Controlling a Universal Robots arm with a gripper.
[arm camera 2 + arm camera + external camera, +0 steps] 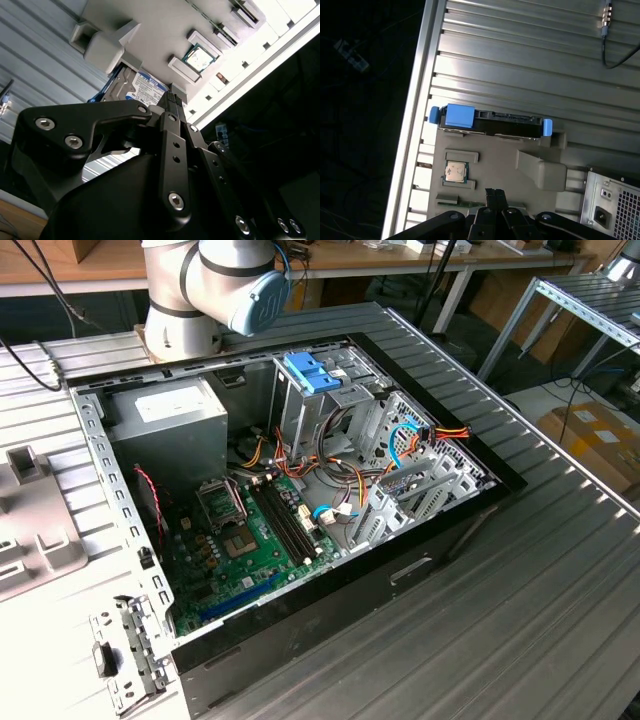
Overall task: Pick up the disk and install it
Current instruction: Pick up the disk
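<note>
While disk (492,121) stands on edge in grey holder (495,150) on worktop (520,60), claw (494,192) hangs near, clenched & empty; I'd approach square to disk's flat sides, w/ claw centred.

The disk (505,125), grey in a blue carrier, rests at the grey tray's (495,170) edge.

A ribbed grey metal tabletop (530,580) spreads across the exterior view. Behind it runs a wooden workbench (60,268). At the exterior view's right, an aluminium frame (585,310) and cardboard boxes (598,440) stand on a pale floor (525,400).
</note>
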